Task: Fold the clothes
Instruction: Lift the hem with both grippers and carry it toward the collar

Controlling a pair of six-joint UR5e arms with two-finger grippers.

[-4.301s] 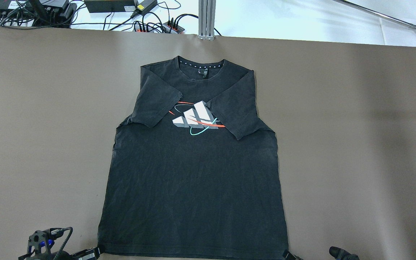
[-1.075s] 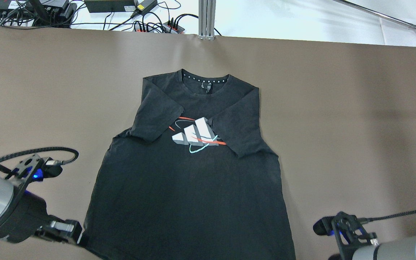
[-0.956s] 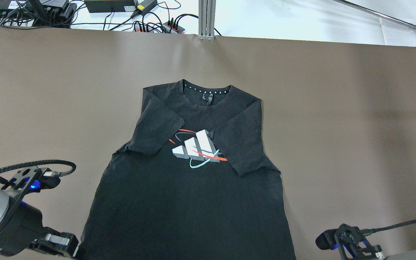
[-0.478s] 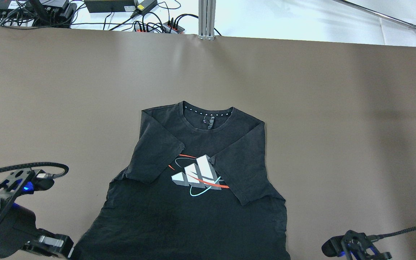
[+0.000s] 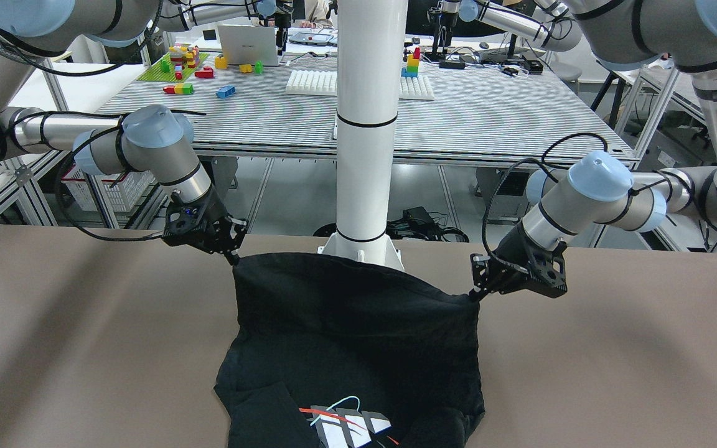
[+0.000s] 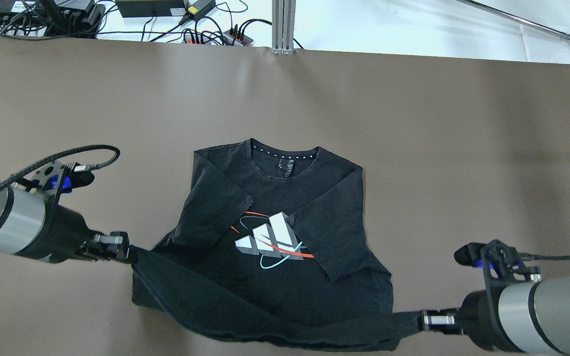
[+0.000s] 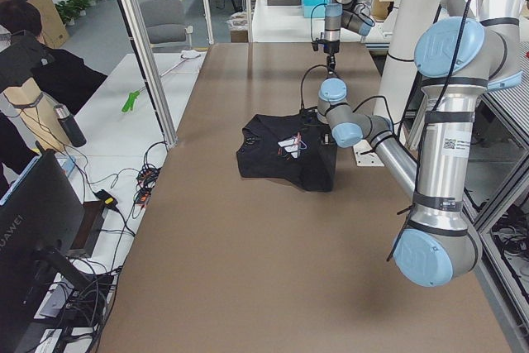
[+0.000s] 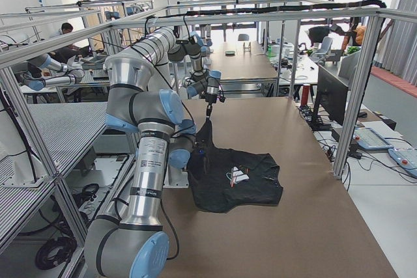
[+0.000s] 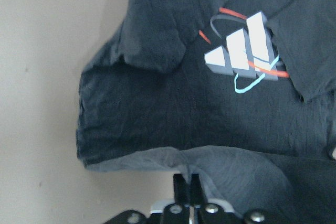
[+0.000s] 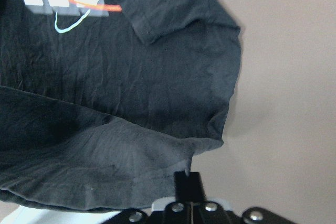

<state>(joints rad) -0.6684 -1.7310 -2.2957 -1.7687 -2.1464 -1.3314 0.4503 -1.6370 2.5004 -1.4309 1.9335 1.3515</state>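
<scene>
Left gripper [image 6: 127, 253] and right gripper [image 6: 422, 319] each clamp a hem corner of the shirt [image 6: 275, 287].
Both arms reach in from either side, holding the hem above the bench [image 6: 463, 148]; the shirt's collar end lies flat mid-bench, logo up.

Shirt [image 6: 275, 291] matt black cloth, creased; table [image 6: 463, 148] smooth matt brown

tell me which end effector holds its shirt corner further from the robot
The left end effector: its corner of the shirt is level with the logo, while the right end effector holds its corner well short of it.
</scene>
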